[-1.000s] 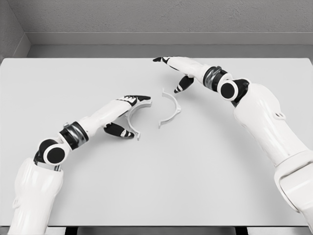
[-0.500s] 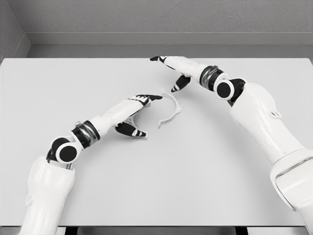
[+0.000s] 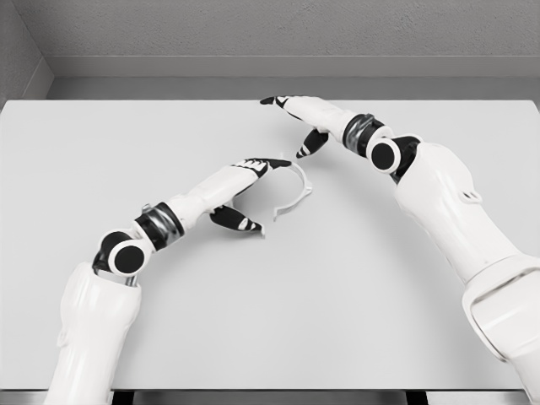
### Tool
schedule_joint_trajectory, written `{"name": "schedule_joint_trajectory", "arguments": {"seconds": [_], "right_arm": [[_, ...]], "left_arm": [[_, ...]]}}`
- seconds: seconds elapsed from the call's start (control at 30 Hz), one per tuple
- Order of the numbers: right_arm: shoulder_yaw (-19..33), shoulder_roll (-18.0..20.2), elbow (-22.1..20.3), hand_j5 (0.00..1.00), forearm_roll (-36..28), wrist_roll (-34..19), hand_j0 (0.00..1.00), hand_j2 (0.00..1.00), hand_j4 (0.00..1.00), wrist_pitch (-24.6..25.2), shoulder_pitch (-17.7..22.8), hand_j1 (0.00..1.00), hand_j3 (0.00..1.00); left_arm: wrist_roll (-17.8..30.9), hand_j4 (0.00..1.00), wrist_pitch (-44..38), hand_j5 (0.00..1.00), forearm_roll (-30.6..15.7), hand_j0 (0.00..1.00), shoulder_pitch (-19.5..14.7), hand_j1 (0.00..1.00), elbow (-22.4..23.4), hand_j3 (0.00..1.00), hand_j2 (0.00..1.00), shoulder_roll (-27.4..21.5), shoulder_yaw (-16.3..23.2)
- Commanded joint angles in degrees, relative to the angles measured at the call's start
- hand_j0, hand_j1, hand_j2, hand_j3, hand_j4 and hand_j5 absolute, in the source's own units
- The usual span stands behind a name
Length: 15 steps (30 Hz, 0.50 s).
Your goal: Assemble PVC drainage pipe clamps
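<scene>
Evidently one clamp half [image 3: 245, 198] was gripped by the left hand [image 3: 243, 192] and brought beside the other half [image 3: 293, 190] for mating; the right hand [image 3: 297, 120] was held open above the surface [image 3: 354, 287]

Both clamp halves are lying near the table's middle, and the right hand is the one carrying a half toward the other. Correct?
Not quite: the head view shows the left hand moving its clamp half toward the other half. The right hand hovers behind, holding nothing.

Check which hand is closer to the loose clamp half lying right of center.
Left. The left hand has its fingertips right at the left end of the clamp half. The right hand hovers behind it, clearly apart.
</scene>
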<state>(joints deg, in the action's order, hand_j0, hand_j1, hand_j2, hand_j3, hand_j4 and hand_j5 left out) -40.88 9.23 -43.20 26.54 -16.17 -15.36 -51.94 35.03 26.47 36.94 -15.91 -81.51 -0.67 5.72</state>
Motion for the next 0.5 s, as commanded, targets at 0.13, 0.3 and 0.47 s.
{"name": "schedule_joint_trajectory", "arguments": {"seconds": [0.13, 0.3, 0.47], "right_arm": [[0.1, -0.4, 0.9, 1.00, -0.1, 0.2, 1.00, 1.00, 1.00, 0.0, -0.4, 1.00, 1.00], [0.1, -1.0, 2.0, 1.00, -0.1, 0.2, 1.00, 1.00, 1.00, 0.0, -0.9, 1.00, 1.00], [0.1, -1.8, 3.7, 1.00, 0.7, 0.2, 1.00, 1.00, 1.00, 0.0, -1.7, 1.00, 1.00]], "left_arm": [[0.0, 1.00, -0.1, 1.00, -1.1, 1.00, 0.4, 1.00, -1.0, 1.00, 1.00, -0.5, -0.4], [0.0, 1.00, 0.0, 1.00, -1.3, 1.00, 1.0, 1.00, -0.9, 1.00, 1.00, -2.0, -0.6], [0.0, 1.00, 0.0, 1.00, -1.1, 1.00, 1.4, 1.00, -0.7, 1.00, 1.00, -2.0, -0.6]]}}
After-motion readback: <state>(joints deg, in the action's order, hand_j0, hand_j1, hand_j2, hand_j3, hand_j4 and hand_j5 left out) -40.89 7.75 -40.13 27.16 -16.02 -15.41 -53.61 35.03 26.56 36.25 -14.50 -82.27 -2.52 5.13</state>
